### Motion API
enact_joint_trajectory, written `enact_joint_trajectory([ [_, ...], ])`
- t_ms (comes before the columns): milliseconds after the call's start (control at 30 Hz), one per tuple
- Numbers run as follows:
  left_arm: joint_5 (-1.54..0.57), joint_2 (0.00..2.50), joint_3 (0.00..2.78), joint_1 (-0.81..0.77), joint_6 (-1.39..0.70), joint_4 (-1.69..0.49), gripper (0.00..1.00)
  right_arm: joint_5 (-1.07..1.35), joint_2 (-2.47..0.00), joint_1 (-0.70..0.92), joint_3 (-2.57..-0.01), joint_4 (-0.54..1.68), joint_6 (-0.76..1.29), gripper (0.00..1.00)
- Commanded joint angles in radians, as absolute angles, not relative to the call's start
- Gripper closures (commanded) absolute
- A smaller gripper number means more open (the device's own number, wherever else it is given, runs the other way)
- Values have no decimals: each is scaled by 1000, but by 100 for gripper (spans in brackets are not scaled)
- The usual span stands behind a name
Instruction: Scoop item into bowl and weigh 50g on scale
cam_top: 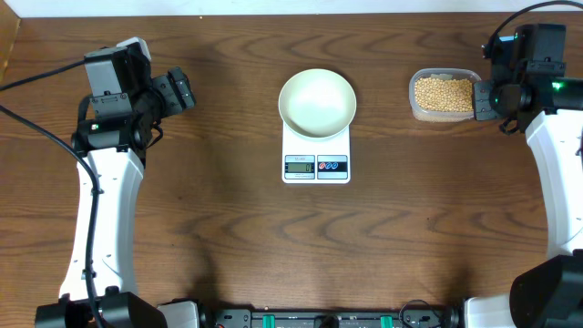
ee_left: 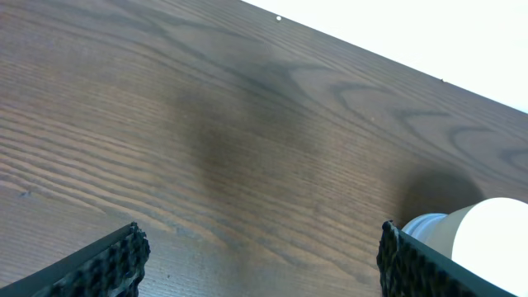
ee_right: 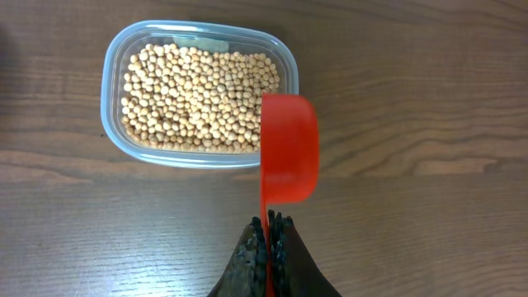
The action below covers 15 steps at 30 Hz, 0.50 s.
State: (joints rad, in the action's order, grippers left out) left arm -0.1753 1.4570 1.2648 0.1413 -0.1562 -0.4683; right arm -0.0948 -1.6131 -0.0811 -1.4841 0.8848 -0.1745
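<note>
The right gripper (ee_right: 268, 227) pinches the thin handle of a red plastic scoop (ee_right: 289, 148), cup on edge at the rim of the clear tub (ee_right: 109, 124), far right. Its beans (ee_right: 194, 99) look small, hard and smooth, likely to roll, so better scooped than pinched. The left gripper (ee_left: 260, 266) hangs wide and empty. The glossy white bowl (cam_top: 317, 102) sits on the scale (cam_top: 316, 167), centre.

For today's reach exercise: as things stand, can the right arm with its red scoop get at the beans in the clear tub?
Probably yes: the right gripper holds the red scoop by the open tub, no lid over the beans, nothing between.
</note>
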Motion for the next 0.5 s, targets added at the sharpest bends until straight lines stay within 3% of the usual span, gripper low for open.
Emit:
enact_joint_trajectory([
  [0, -163, 1455, 1274, 144, -142, -472, 9, -105, -1610, -76, -1477, 875, -188, 99],
  [467, -163, 1455, 1274, 144, -142, -472, 10, -99, -1652, -77, -1477, 817, -127, 99],
])
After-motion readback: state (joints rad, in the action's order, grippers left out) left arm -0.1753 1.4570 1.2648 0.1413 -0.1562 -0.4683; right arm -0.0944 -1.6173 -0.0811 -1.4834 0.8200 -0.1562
